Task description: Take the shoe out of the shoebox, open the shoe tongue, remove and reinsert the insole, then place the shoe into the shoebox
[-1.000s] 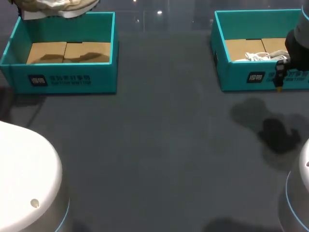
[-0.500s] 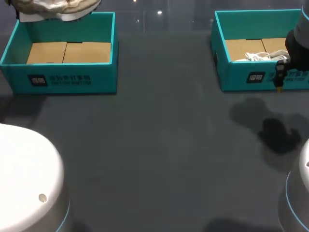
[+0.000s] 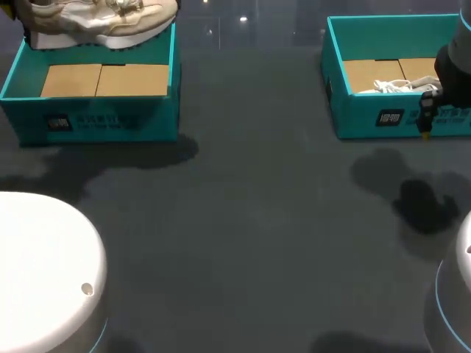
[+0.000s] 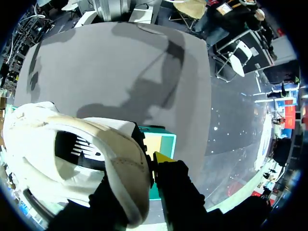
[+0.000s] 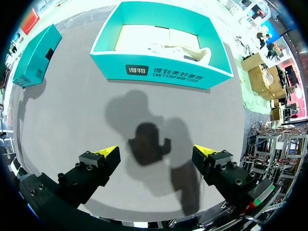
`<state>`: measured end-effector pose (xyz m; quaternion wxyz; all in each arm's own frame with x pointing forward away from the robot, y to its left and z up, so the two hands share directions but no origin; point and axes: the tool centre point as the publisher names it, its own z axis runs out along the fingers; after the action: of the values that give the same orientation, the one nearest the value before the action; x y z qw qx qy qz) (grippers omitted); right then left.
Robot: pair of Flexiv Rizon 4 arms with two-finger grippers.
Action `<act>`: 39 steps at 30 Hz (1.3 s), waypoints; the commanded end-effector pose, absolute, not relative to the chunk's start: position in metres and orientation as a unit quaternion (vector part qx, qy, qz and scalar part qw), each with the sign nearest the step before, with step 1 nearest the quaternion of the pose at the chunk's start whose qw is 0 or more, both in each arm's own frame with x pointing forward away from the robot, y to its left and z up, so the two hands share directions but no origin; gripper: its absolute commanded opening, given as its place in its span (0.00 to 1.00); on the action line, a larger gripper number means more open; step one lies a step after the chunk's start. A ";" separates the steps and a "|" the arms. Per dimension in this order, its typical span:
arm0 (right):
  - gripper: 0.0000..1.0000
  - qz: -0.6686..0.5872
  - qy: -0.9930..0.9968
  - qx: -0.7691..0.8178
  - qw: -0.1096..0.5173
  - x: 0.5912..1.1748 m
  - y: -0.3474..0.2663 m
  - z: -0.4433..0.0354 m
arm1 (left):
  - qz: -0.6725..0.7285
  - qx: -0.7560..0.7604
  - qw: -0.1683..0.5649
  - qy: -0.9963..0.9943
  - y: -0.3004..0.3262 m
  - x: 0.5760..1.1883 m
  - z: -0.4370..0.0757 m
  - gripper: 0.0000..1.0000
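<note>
**A:** Where is the shoe?

**B:** The cream and white lace-up sneaker [image 3: 96, 18] hangs in the air over the far wall of the teal cardboard shoebox on the left [image 3: 96, 121]; the left gripper [image 4: 151, 163] pinches its heel collar. 1 yellow tip shows outside the rim, and the other finger is hidden inside it; the box below holds only its brown cardboard liner [image 3: 103, 79].

**A:** And the other arm?

**B:** The right gripper [image 5: 156, 153] hovers over the dark grey table [image 3: 257, 220], near the front of the second teal shoebox on the right [image 3: 383, 118]; its 2 fingers stand wide apart, around nothing.

**A:** What could go wrong?

**B:** The pinch looks to be on soft collar padding alone, with the toe end hanging off to one side; the sneaker may swing or slip on its way to the table. Carried low, the sole could clip the box wall; set down tilted, it could roll over and bury the tongue.

**A:** What stays unseen?

**B:** The head view's edge cuts off the sneaker's upper part; the tongue does not show. The left wrist view gives only the heel end and the black insole in the opening; something white and crumpled [image 3: 390, 86] lies in the right box — paper or laces, I cannot tell.
</note>
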<state>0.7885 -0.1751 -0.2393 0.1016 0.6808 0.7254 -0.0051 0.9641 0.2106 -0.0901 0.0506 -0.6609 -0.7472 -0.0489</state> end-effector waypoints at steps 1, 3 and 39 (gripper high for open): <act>1.00 -0.005 0.725 0.681 0.102 0.788 -0.175 -0.240 | -0.102 -0.663 -0.001 -0.742 0.210 0.939 -0.089 0.00; 1.00 -0.005 0.725 0.681 0.102 0.788 -0.175 -0.240 | -0.102 -0.663 -0.001 -0.742 0.210 0.939 -0.089 0.00; 1.00 -0.005 0.725 0.681 0.102 0.788 -0.175 -0.240 | -0.087 -0.673 0.018 -0.735 0.108 0.773 -0.115 0.00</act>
<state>0.7885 -0.1750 -0.2394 0.1016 0.6807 0.7254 -0.0051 0.7826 0.1209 -0.1001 0.0361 -0.6736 -0.7354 -0.0651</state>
